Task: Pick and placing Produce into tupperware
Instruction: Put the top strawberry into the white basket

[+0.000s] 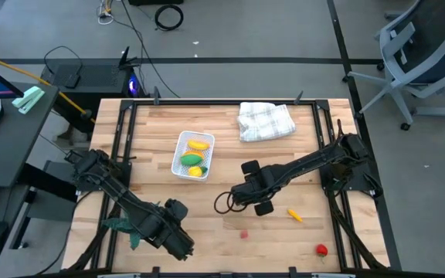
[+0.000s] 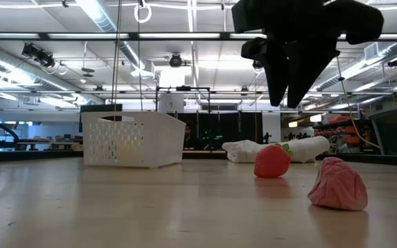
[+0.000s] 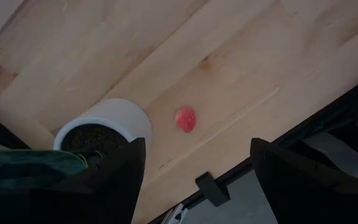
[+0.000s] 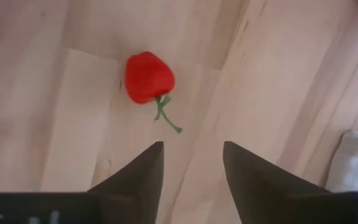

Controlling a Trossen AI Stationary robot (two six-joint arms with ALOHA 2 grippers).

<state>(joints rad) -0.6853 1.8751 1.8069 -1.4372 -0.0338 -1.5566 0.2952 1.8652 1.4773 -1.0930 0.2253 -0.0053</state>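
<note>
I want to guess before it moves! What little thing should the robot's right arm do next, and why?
Probably lower the right gripper onto the red strawberry. Its fingers stand open and empty above bare wood, the strawberry lies loose just ahead, and the white container holds only yellow and green pieces so far.

**Pincer hangs above two toy pieces on the desk**

A dark pincer [image 2: 296, 86] hangs from above, its tips pointing down and clear of the desk [image 2: 150, 213]. Below it sits a small red piece [image 2: 272, 162], and nearer the camera lies a pink, ribbed piece [image 2: 338, 184]; the two are apart. To the left stands the white perforated tupperware [image 2: 133, 139]. Behind the red piece lies a white folded cloth [image 2: 243, 150].
</note>
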